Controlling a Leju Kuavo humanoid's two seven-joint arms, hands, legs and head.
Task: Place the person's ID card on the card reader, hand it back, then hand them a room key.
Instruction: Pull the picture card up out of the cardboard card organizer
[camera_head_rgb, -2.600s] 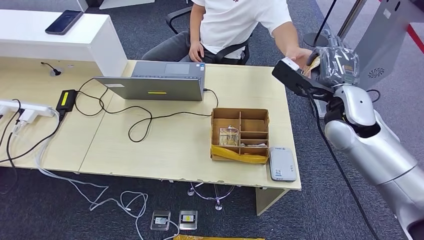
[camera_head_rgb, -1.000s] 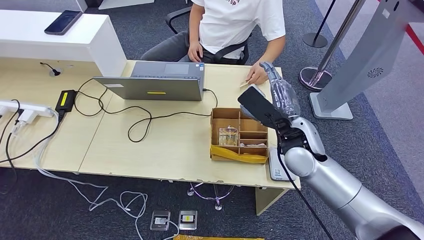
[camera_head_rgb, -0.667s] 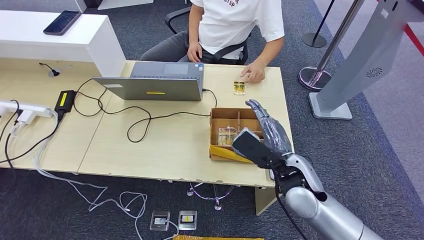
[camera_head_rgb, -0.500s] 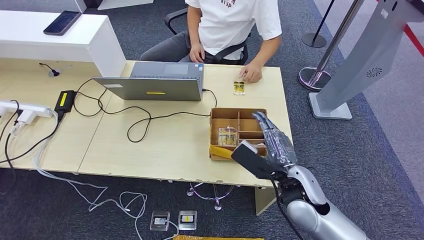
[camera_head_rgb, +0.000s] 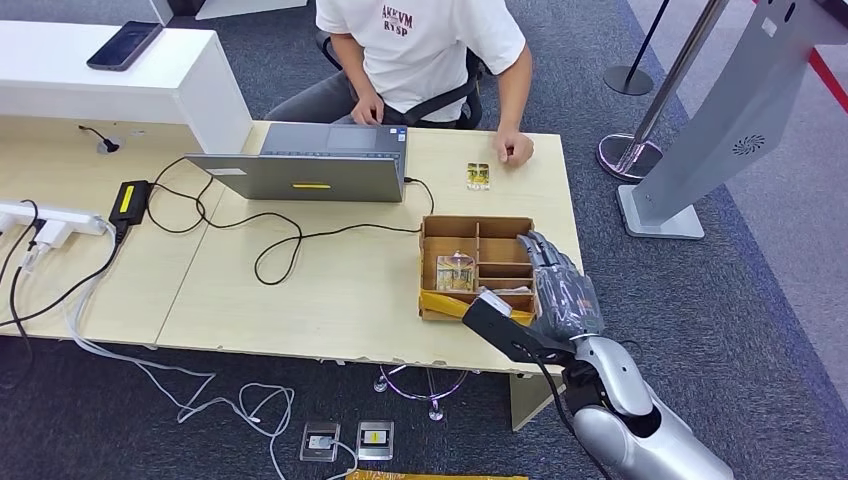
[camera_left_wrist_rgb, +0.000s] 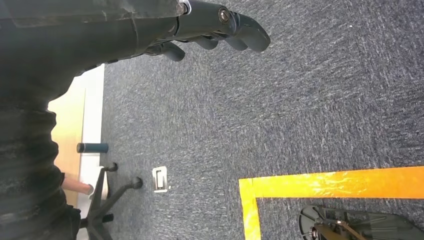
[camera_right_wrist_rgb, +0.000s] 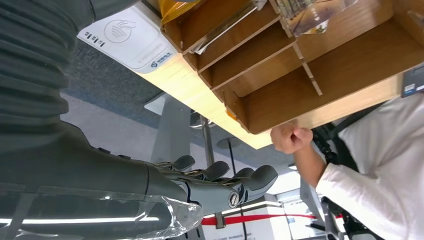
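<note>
Fingers (camera_right_wrist_rgb: 220, 182) of the right hand (camera_head_rgb: 560, 290) lay loosely spread, empty, at the divided cardboard tray's (camera_head_rgb: 478, 229) three o'clock; reaching in called for a low, slow approach toward its key cards.

An open laptop (camera_head_rgb: 310, 170) and a black phone (camera_head_rgb: 126, 44) lie on the desks.

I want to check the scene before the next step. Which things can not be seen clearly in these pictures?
- Card reader: in the head view the right hand covers it.
- Card on the table near the person's hand: too small to read.
- Box contents: wrapped items, too small to identify.
- Left hand: cut off by the left wrist view's edge.
</note>
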